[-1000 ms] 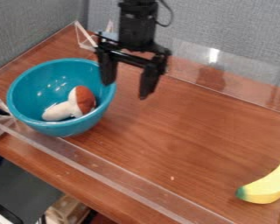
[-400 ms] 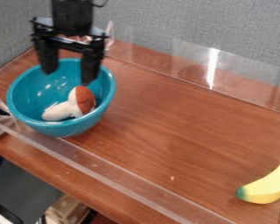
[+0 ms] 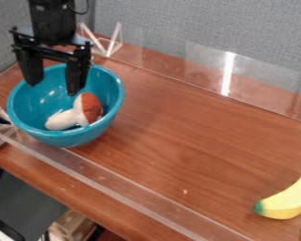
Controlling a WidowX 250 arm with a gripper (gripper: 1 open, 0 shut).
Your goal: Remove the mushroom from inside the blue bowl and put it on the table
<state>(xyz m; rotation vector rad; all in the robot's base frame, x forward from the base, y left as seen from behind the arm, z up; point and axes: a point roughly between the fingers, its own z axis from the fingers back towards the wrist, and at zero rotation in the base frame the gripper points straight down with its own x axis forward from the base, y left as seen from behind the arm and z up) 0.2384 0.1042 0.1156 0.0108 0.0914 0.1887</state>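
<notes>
One mushroom [image 3: 74,112] lies on its side inside the blue bowl [image 3: 40,132], near the table's [image 3: 191,141] left end. The gripper [image 3: 53,83] hangs above the bowl's far half, jaws spread wide and seemingly empty. A banana [image 3: 286,198] sits at the right edge.

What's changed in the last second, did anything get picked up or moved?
The hand slid left across the picture, from the blue bowl's right rim to above its back-left part, fingers open throughout. Nothing was grasped or released. The mushroom lies in the bowl as before, and the banana hasn't moved.
</notes>
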